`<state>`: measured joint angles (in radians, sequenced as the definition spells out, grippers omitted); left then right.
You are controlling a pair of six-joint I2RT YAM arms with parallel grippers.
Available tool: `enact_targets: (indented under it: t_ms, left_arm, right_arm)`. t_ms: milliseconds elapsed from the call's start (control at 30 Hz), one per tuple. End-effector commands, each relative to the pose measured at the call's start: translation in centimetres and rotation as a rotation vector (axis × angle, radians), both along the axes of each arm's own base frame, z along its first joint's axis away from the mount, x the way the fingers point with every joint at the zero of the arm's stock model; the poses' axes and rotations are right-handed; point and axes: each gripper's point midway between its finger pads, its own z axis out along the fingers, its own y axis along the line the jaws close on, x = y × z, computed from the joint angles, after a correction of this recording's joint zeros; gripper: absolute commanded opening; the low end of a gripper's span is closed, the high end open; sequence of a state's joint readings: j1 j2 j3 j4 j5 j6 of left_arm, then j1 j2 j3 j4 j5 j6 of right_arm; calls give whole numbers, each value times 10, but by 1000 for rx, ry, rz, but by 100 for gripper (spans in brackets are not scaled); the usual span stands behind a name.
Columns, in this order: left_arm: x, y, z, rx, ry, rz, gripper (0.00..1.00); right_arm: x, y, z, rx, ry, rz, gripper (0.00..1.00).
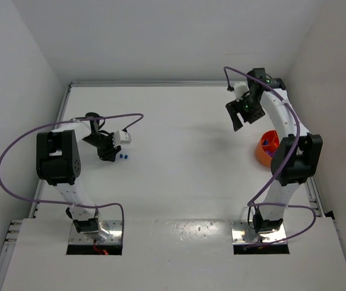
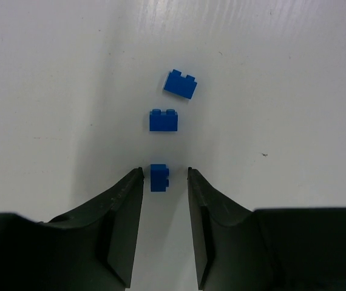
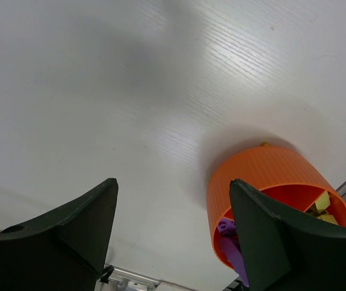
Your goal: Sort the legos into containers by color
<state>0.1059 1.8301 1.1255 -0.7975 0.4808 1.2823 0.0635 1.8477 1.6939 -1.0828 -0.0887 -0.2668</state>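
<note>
3 blue legos (image 2: 172, 121) lie in a row near the table's (image 2: 282, 91) left edge; the left gripper (image 2: 165, 173), partly open, straddles the nearest without touching it. The right gripper (image 3: 173, 183) hangs wide open, empty, near the orange tub (image 3: 264, 176) by the right edge.

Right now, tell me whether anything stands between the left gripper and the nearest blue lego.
Nothing visible does. The nearest blue lego lies on the table between the open tips of the left gripper, with a gap showing on each side. The middle blue lego and the far blue lego lie beyond it, out of the path.
</note>
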Motion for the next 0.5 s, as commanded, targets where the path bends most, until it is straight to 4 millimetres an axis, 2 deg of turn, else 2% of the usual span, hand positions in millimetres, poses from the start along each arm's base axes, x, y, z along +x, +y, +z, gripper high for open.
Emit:
enact_targets:
  t_ms: [0,133,267,467]
  left_arm:
    - [3,2,-10,-24,-5,-6,41]
    - [1,4,-14,-11,5,-6,36]
    - [-3,17,-20,28,4,-12,21]
    - [-6,23,-22,45,13,-11,11]
  right_arm:
    - [8,2,14,-2,-52,15,73]
    - [8,2,14,-2,-52,15,73]
    - [6,2,15,-2,-52,15,72]
    - [4,2,12,-3,-43,15,70]
